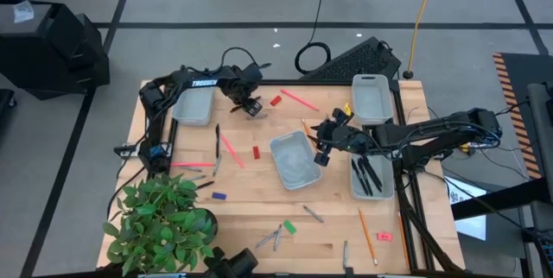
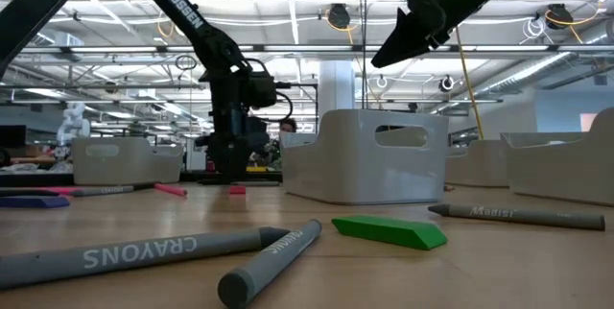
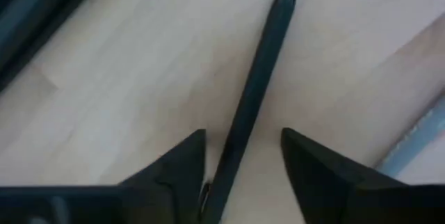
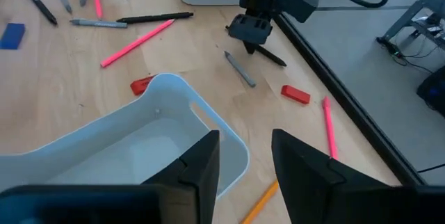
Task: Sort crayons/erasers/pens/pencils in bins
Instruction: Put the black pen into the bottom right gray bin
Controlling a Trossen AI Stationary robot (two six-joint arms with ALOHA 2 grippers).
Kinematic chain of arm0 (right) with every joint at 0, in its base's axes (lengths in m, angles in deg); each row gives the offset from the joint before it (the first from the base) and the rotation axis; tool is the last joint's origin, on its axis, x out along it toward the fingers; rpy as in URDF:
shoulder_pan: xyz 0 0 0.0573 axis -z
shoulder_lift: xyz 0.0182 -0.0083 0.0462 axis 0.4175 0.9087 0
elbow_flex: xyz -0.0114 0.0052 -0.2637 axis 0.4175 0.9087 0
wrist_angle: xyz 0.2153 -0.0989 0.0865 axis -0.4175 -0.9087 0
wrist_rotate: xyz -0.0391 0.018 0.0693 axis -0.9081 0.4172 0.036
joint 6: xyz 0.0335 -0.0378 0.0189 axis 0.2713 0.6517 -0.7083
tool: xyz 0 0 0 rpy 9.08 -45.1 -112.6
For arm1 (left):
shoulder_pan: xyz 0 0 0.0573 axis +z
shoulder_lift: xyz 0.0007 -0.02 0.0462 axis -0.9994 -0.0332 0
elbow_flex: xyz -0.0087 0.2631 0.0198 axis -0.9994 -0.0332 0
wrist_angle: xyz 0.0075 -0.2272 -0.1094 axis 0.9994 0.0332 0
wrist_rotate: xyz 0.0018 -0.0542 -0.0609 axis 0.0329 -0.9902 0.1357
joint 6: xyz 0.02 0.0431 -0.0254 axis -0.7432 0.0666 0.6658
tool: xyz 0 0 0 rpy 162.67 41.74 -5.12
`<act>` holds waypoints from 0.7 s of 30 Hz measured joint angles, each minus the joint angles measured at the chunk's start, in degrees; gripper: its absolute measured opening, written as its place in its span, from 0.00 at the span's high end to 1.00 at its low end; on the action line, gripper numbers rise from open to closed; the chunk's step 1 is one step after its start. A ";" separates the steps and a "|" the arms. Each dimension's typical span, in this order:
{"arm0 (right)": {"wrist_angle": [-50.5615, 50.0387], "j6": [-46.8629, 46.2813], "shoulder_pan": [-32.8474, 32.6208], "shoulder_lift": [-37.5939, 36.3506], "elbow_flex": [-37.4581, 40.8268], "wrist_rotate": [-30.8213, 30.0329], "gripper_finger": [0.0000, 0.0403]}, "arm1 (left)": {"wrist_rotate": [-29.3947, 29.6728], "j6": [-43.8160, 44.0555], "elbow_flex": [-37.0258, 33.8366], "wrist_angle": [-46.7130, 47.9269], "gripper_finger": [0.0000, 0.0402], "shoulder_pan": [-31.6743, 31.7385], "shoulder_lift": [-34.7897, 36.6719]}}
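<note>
Wooden surface (image 1: 259,217) carries most items loose: pencils (image 1: 227,148), crayons (image 1: 268,239) and erasers (image 1: 289,226) lie scattered. Only the right-hand bin (image 1: 371,179) holds black pens (image 1: 367,174), so sorting looks barely begun. The left pincer (image 3: 243,161) is low at the far edge, parted, straddling a pen (image 3: 257,85). The right pincer (image 4: 243,165) hangs open above the empty middle bin (image 1: 294,159).

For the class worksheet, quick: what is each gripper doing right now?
Left gripper: open, straddling a black pen on the table, not gripping it.
Right gripper: open, empty, above a bin.
</note>
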 joint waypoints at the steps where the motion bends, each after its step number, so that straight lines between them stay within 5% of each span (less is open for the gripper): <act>1: 0.00 0.05 0.00 0.00 0.00 0.70 0.68 | -0.07 0.09 0.00 0.68 0.63 0.02 0.00; 9: -0.02 0.23 -0.02 0.00 0.00 10.70 0.68 | -1.49 -0.11 -0.70 1.73 0.94 0.04 0.17; 16: 0.55 0.53 -0.02 -0.20 0.02 10.51 0.68 | -0.83 -1.44 -1.23 2.60 0.93 -1.94 2.63; 21: 16.18 2.02 -0.02 -0.18 6.42 10.50 0.68 | -0.86 -2.00 -1.07 2.16 0.94 -6.56 10.07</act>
